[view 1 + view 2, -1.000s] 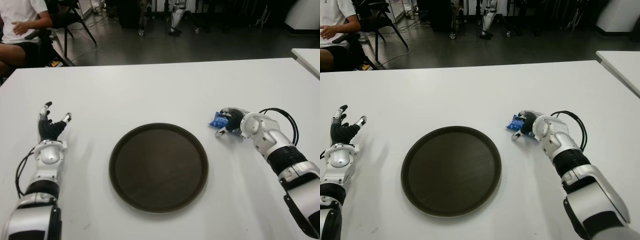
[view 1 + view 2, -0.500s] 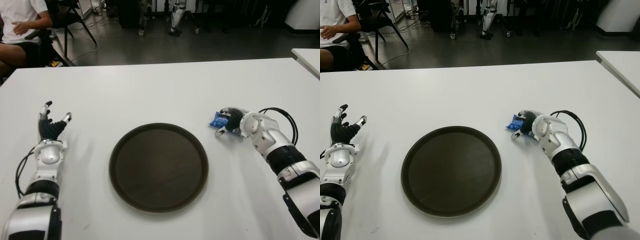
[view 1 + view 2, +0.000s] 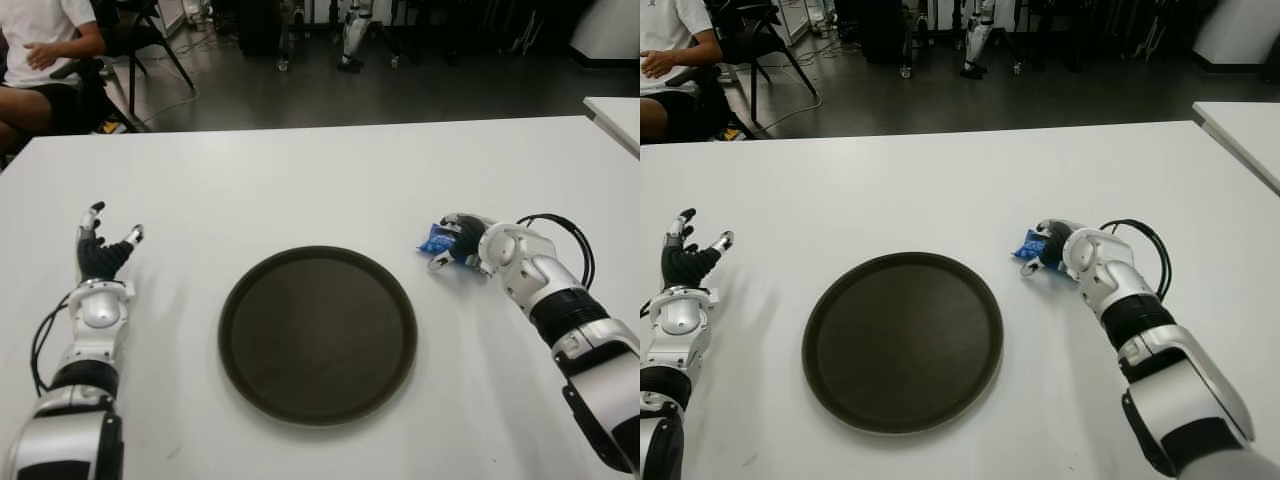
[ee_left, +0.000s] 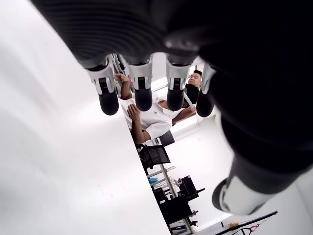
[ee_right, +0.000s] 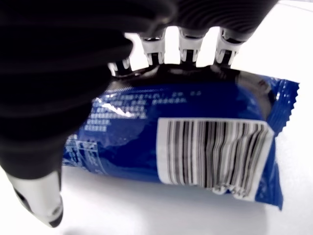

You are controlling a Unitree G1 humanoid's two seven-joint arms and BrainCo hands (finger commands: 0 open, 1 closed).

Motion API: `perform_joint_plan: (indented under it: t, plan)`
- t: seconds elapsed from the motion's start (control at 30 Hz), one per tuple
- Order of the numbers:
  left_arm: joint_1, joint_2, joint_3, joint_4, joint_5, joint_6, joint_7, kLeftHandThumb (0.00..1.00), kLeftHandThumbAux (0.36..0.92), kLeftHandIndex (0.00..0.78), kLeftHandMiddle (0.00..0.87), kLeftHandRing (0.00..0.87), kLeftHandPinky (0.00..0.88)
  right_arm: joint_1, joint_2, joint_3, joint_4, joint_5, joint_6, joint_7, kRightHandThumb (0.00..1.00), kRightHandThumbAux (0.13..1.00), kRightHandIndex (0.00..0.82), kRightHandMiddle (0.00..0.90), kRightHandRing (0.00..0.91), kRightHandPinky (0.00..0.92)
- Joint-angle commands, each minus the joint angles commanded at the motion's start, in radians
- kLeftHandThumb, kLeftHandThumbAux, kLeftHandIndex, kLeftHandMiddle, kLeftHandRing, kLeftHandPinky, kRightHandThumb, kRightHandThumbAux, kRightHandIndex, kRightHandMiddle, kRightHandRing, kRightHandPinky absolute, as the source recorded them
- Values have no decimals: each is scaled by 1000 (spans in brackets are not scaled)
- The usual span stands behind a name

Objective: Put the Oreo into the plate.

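The Oreo, a small blue packet (image 3: 435, 240), lies on the white table (image 3: 300, 180) just right of the round dark plate (image 3: 317, 333). My right hand (image 3: 452, 243) lies over the packet from the right. In the right wrist view its fingers (image 5: 188, 46) hook over the far edge of the packet (image 5: 195, 142), whose barcode faces up, and the thumb (image 5: 41, 205) stands at the near side. The packet still touches the table. Nothing lies in the plate. My left hand (image 3: 102, 252) shows far left of the plate, its fingers spread and holding nothing.
A seated person (image 3: 40, 50) and chairs are beyond the table's far left corner. A second white table (image 3: 615, 110) stands at the right edge. A black cable (image 3: 575, 245) loops off my right forearm.
My right hand has crept slightly toward the far side over the packet. The packet, plate and left hand have barely moved.
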Motion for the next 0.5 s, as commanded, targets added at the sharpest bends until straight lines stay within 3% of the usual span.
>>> perform_joint_plan:
  t: [0.5]
  plan:
    - [-6,9,0,15,-2,1,-13,0,739,0,0,0,0,15,-17,-14,-36,-5,23,-7,0,704,45,67,31,0]
